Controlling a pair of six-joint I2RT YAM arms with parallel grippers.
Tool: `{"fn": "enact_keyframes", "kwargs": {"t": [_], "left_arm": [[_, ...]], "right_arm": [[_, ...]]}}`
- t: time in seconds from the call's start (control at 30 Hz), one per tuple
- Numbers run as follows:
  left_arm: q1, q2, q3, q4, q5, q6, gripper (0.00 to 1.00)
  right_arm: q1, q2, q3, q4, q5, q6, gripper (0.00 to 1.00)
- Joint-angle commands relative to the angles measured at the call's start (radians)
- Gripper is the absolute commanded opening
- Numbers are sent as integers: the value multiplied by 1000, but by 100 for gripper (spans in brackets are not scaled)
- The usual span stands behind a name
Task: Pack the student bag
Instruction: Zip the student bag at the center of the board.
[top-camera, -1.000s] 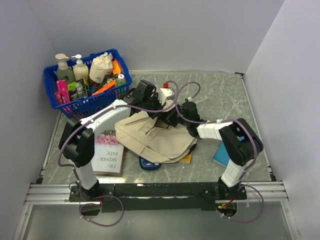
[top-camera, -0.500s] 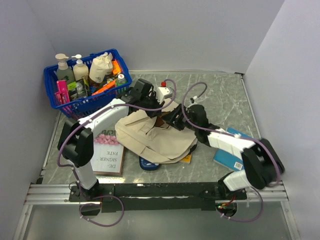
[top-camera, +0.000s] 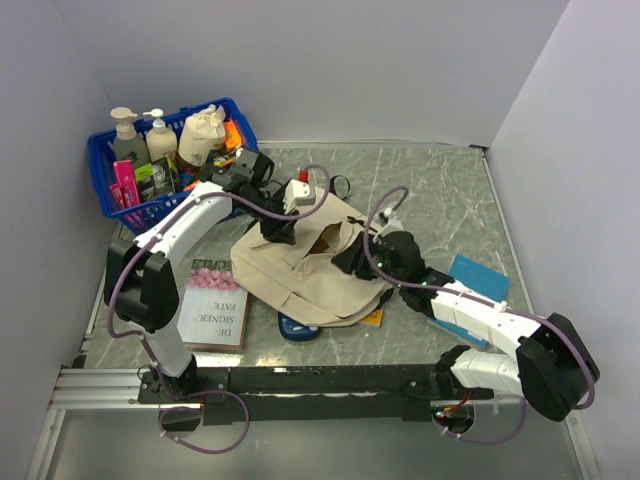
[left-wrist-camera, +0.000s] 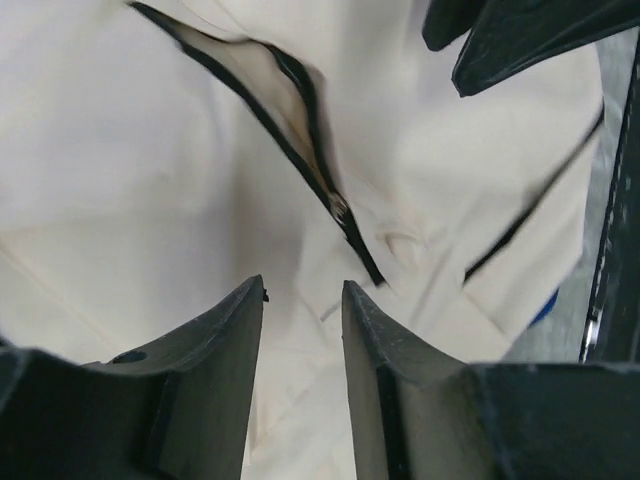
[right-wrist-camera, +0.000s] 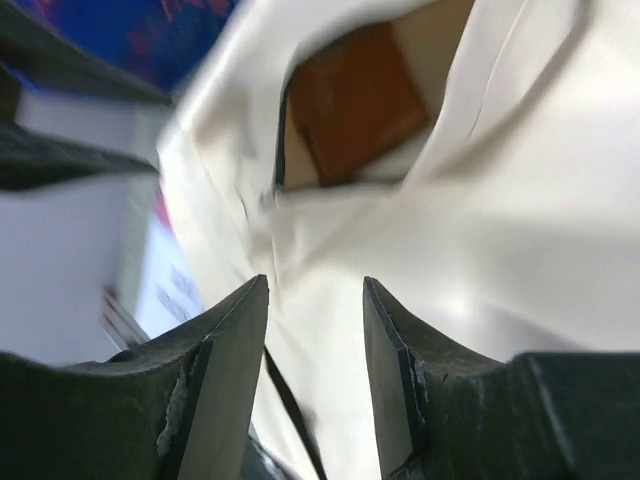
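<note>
**Bag open, both grippers empty**

Our bag (top-camera: 318, 272) lies flat in the middle, zip gaping, with a brown thing (right-wrist-camera: 352, 105) inside. The left gripper (left-wrist-camera: 303, 290) and right gripper (right-wrist-camera: 315, 285) hover over it, fingers parted, holding nothing. We reckon the next move is more work on the bag.

A lab-style robot cell: plain white walls (top-camera: 330, 60) box in a marble-patterned table (top-camera: 440, 190) with an aluminium mounting rail (top-camera: 100, 388).

Grey marble table (top-camera: 440, 190): blue basket (top-camera: 150, 212) far-left, student bag (top-camera: 300, 280) centre, flowered book (top-camera: 215, 315) near-left, blue book (top-camera: 478, 274) right.
</note>
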Motion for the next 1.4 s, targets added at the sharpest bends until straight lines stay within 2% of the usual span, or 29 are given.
{"fn": "enact_keyframes", "kwargs": {"t": [0.0, 0.17, 0.3, 0.5, 0.77, 0.97, 1.13, 1.37], "left_arm": [[-8, -35, -79, -152, 51, 242, 41], [-11, -32, -169, -110, 57, 343, 40], [-32, -10, -168, -110, 56, 400, 40], [-65, 11, -174, -24, 57, 376, 40], [-91, 8, -235, 157, -47, 334, 37], [-89, 37, -206, 109, -52, 382, 37], [-95, 36, -231, 59, -98, 475, 32], [-86, 14, -234, 22, -142, 543, 35]], "right_arm": [[99, 4, 56, -43, 68, -112, 51], [110, 22, 76, -49, 75, -129, 51], [110, 32, 58, -45, 83, -117, 50], [110, 67, 36, -39, 83, -103, 49], [110, 70, -24, -26, 83, -92, 47], [109, 65, -42, -29, 82, -97, 46], [110, 70, -50, -29, 80, -97, 45], [110, 81, -57, -23, 79, -98, 45]]}}
